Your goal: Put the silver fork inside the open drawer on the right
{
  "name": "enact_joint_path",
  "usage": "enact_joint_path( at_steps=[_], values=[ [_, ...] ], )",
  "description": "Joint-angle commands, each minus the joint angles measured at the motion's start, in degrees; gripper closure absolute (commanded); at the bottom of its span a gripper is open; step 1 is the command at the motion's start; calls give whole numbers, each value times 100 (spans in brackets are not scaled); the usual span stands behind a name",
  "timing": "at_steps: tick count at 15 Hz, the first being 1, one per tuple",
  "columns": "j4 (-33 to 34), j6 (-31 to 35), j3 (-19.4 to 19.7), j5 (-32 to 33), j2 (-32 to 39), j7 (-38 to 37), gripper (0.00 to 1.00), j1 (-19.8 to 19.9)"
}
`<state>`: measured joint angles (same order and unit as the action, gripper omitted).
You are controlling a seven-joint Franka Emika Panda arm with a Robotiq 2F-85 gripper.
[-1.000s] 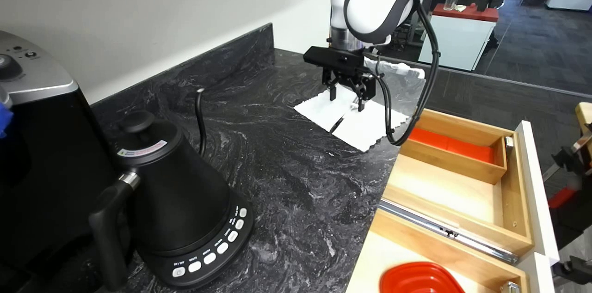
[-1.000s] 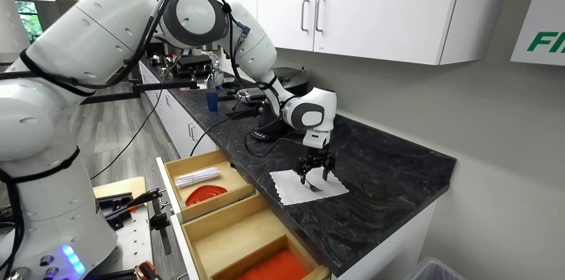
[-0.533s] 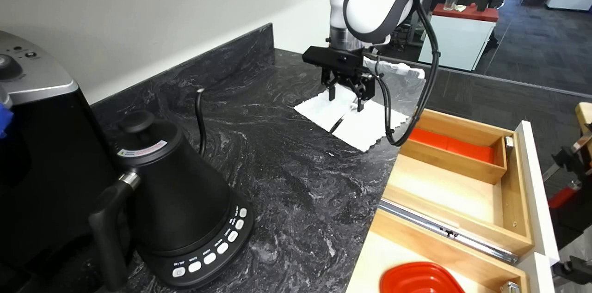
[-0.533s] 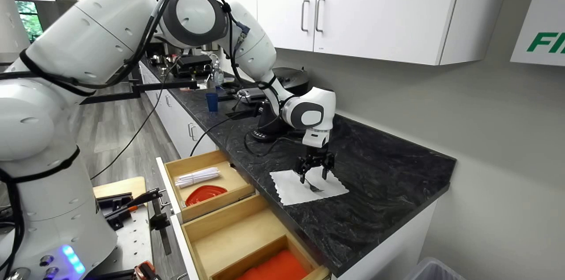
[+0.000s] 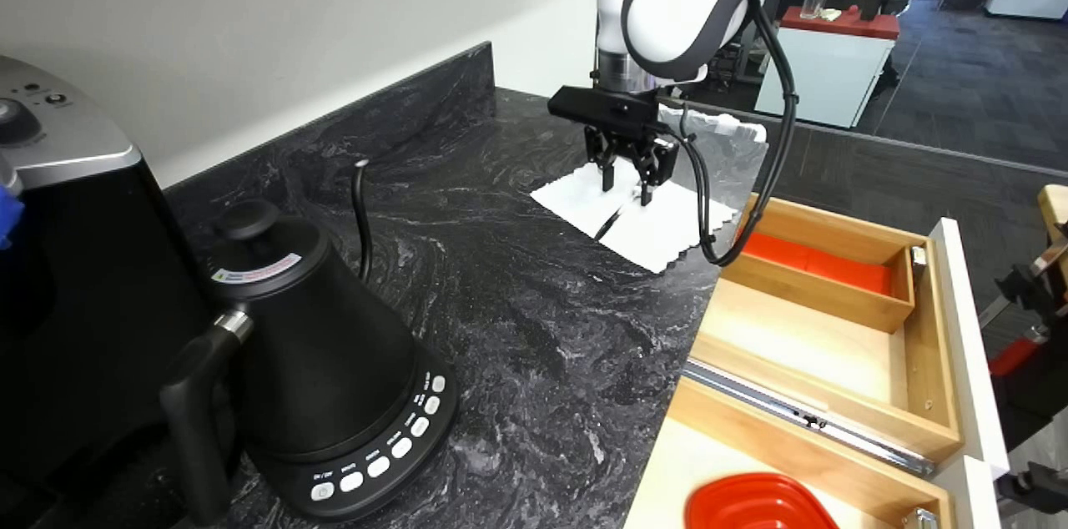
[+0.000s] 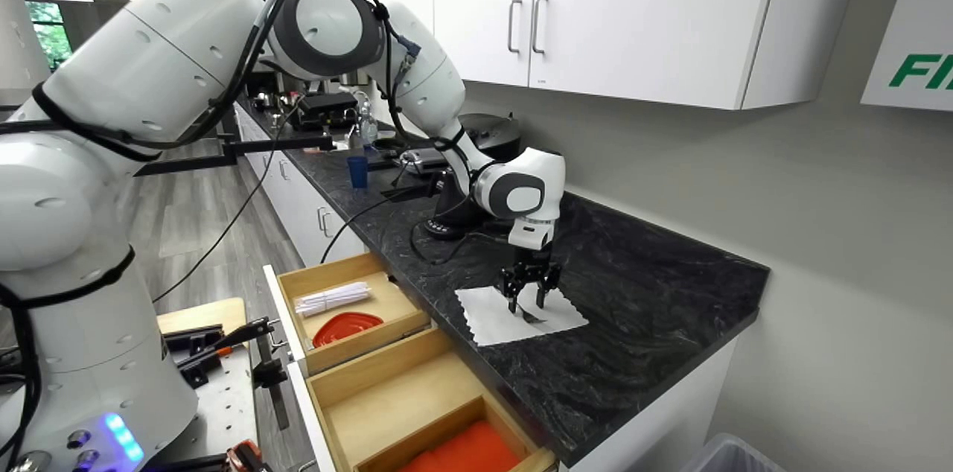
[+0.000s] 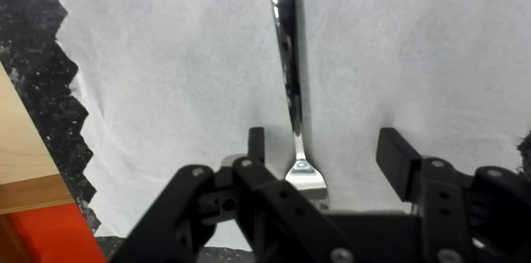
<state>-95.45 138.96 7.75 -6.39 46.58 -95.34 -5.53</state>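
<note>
Fork [image 7: 293, 86], slim and polished silver, lies on a white napkin [image 7: 186, 68] on the dark marbled tabletop [image 6: 655, 293]; its handle carries dark reflections, narrowing to a thin neck and bright, flared head, tines partly hidden. The jaws stand well apart astride the neck, gripping nothing.

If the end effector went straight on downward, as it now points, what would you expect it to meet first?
The white napkin, probably: the end effector straddles the silver fork with open jaws. How close they are to the napkin is hard to judge.
</note>
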Motion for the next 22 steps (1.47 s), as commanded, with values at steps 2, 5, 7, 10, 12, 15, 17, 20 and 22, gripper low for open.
enact_joint_path(
  at_steps=[2,5,7,10,12,15,17,20,22],
  values=[
    [-307,-57,-10,-68,-318,-18,66,10],
    [-288,-63,-15,-69,-318,-9,86,17],
    [-282,-65,-15,-71,-318,-9,94,20],
    [-277,-64,-13,-70,-319,-11,100,22],
    [-270,-73,-2,-64,-330,-25,95,16],
    [-302,-330,48,-7,-577,-88,95,-45],
    [-371,-426,113,84,-853,-151,95,-122],
    [-304,-714,141,188,-1104,-214,95,-146],
    [-274,-947,142,276,-1242,-219,95,-120]
  ],
)
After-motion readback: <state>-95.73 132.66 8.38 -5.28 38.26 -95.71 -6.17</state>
